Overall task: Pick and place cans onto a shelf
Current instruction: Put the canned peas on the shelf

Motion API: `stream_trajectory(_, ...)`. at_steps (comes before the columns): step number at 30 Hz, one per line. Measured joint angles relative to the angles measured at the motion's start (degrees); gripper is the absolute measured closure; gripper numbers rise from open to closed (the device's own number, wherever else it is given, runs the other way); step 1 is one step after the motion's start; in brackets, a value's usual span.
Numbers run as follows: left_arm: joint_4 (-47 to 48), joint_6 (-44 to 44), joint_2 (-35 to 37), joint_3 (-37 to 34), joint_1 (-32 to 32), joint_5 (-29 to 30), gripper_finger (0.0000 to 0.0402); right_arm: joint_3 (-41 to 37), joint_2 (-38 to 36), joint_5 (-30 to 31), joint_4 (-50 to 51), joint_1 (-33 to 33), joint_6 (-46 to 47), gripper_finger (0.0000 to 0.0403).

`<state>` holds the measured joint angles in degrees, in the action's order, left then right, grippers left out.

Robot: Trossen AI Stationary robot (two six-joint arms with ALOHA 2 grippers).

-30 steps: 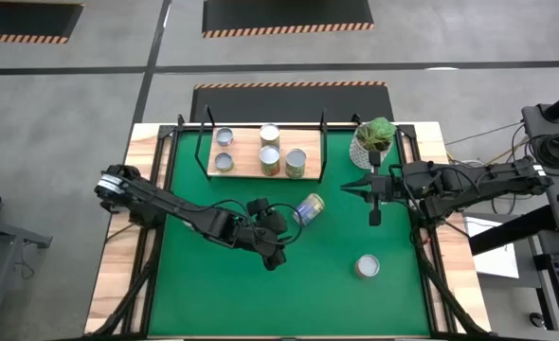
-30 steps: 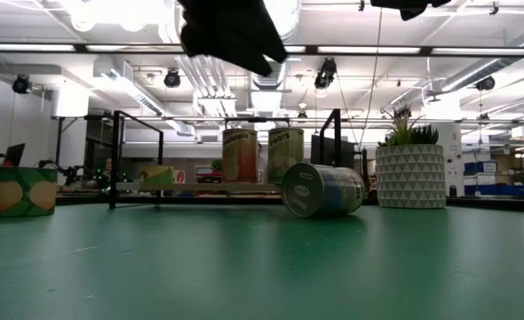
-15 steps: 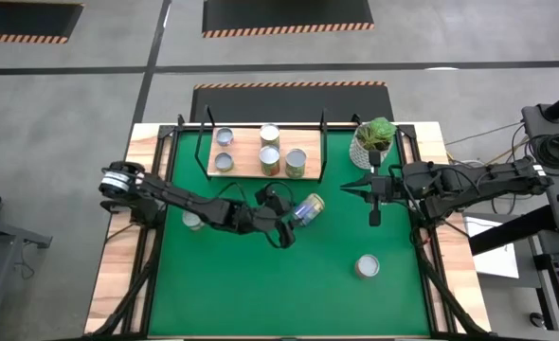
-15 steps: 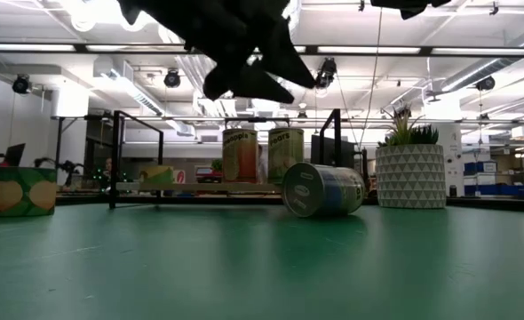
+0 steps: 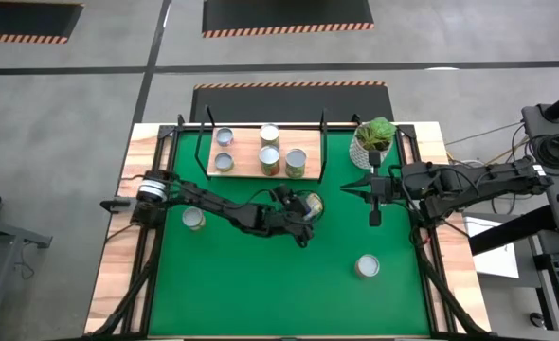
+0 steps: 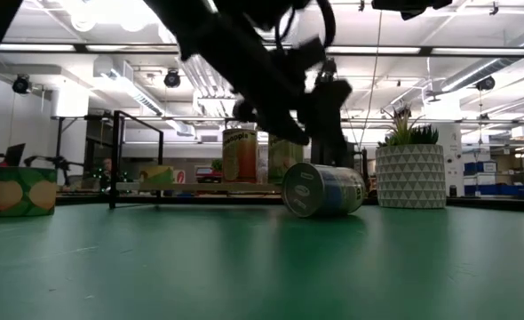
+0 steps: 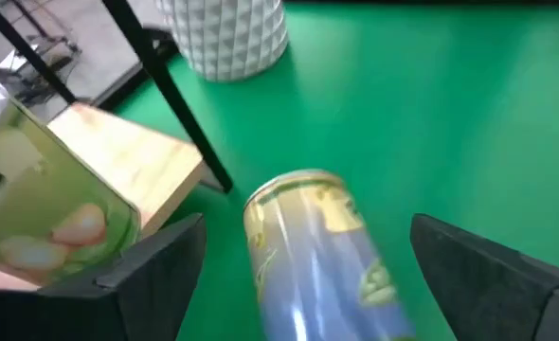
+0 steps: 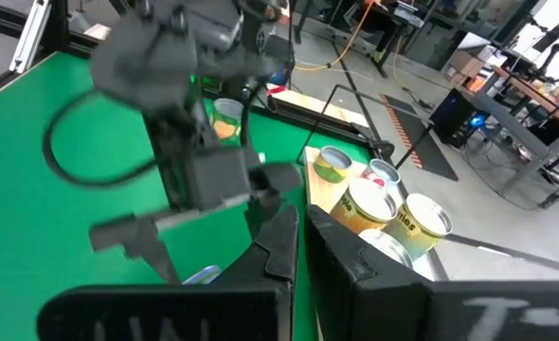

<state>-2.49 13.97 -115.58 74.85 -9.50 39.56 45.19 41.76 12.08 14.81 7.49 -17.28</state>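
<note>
Green matting (image 5: pixel 261 275) covers the bench, and the work sits toward its far half. Farthest left, a lone can (image 5: pixel 193 220) stands upright on the mat beside the left arm, well apart from the rest and seemingly yet to be collected. Next comes the shelf (image 5: pixel 246 164), a light-wood board between thin black uprights, with five cans standing on it, tops up, leaving bare wood at the right end where another could likely go. Just in front of that end lies the tipped can (image 7: pixel 322 260), on its side on the mat with its long axis roughly level and its rimmed end turned toward the corner of the shelf. The left gripper (image 7: pixel 308 260) is down over it, fingers spread wide on either side and not yet touching, which reads as lining up across the can's width for a pinch. Further right another can (image 5: pixel 366 266) stands near the front. The right gripper (image 5: pixel 374 210) waits beside the potted plant (image 5: pixel 374 138), fingers pressed together.
</note>
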Motion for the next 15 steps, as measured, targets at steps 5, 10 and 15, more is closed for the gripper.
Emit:
stream_trajectory(5, 0.03, 0.85, -2.46, 0.31, 0.37, -0.67, 0.0067, 0.00, 0.00, 0.00, 0.10, 0.00, 0.03, 0.0390)
stream_trajectory(10, -0.02, 3.82, -3.20, -0.35, 0.39, -4.50, 0.0072, 0.00, 0.00, 0.02, 0.16, 0.00, -0.04, 0.0390)
stream_trajectory(15, -0.26, 5.06, -5.04, -0.44, 0.46, -4.53, 0.0073, 0.00, 0.00, 0.09, 0.08, 0.00, -0.26, 0.0390)
